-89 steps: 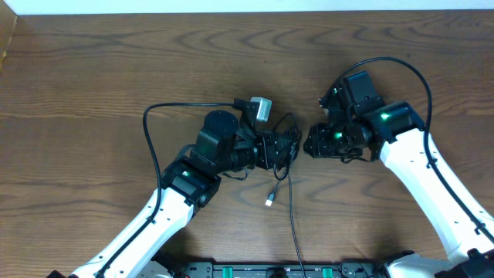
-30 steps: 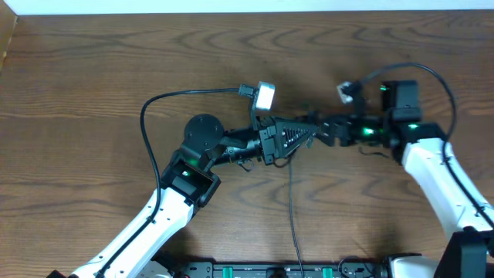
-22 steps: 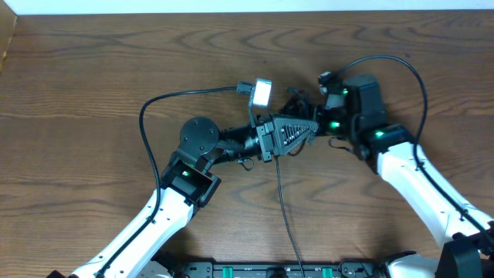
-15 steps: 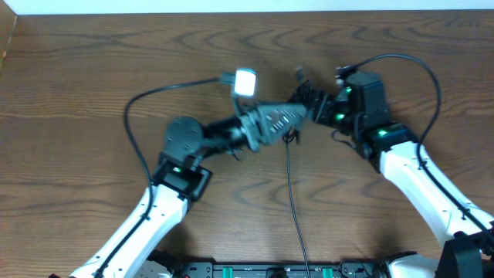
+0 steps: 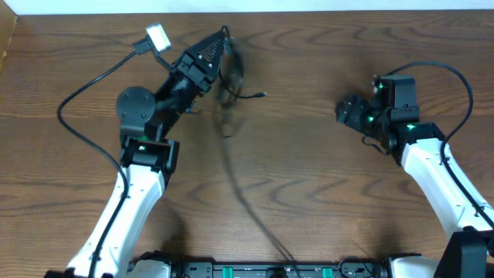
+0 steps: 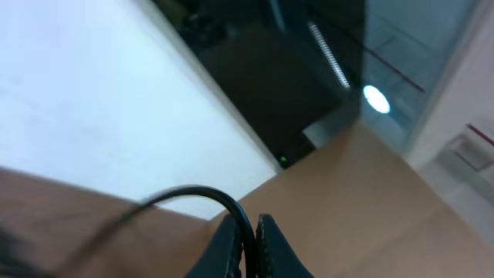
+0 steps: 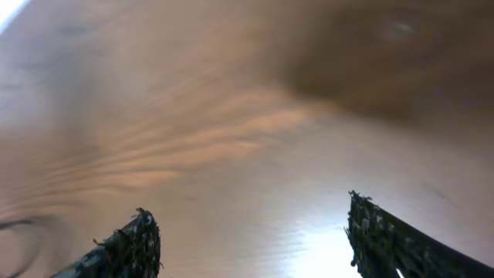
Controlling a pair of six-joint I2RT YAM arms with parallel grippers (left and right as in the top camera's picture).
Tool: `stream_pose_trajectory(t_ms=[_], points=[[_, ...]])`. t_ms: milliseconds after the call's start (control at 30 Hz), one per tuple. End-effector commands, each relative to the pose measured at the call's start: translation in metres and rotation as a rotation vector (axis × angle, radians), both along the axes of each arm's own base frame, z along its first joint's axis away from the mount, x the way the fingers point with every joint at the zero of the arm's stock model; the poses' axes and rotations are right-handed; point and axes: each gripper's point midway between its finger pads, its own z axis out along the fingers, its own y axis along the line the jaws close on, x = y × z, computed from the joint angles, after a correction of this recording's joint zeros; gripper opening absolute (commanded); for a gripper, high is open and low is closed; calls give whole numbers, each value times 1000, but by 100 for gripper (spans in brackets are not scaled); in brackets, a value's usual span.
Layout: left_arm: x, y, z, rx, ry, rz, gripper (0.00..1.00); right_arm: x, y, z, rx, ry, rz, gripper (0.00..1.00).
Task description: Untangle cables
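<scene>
Dangling from the clenched left gripper (image 5: 223, 35), one of two arms at the wooden table (image 5: 324, 201), the black cables (image 5: 229, 81) blur into a loose tangle just beside its tip; how many strands make it up cannot be told. One long strand trails away from that gripper across the wood. The wrist view shows one black strand pinched between its fingers (image 6: 230, 241). Well to the right of the left gripper, the right gripper (image 5: 342, 113) stands with jaws spread wide, grasping nothing
</scene>
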Motion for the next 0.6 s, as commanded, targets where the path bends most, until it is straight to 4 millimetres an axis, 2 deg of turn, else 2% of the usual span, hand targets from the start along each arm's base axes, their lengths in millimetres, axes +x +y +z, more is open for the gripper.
stream_pose_trajectory(t_ms=[0,67,133,200,267,333,433,533,567], points=[[2,-21,-6,23,2,-63,7,-2,-34,-7,-113,31,-129,78],[2,-33,-16,37,19,-87,8,-2,-21,-6,-78,22,-31,80],[5,-42,-31,65,50,-101,7,-8,14,0,17,-13,203,80],[10,-45,-49,92,102,-107,8,-27,54,11,159,-43,459,80],[12,-47,-65,119,141,-122,8,-49,75,18,264,-35,603,79],[11,-47,-72,157,140,-132,8,-66,83,17,301,3,660,75],[12,-44,-79,236,106,-124,8,-88,94,11,292,56,745,75],[15,-35,-98,315,132,-107,8,-97,104,9,289,69,791,83],[15,-33,-104,332,150,-105,11,-98,108,10,288,66,802,85]])
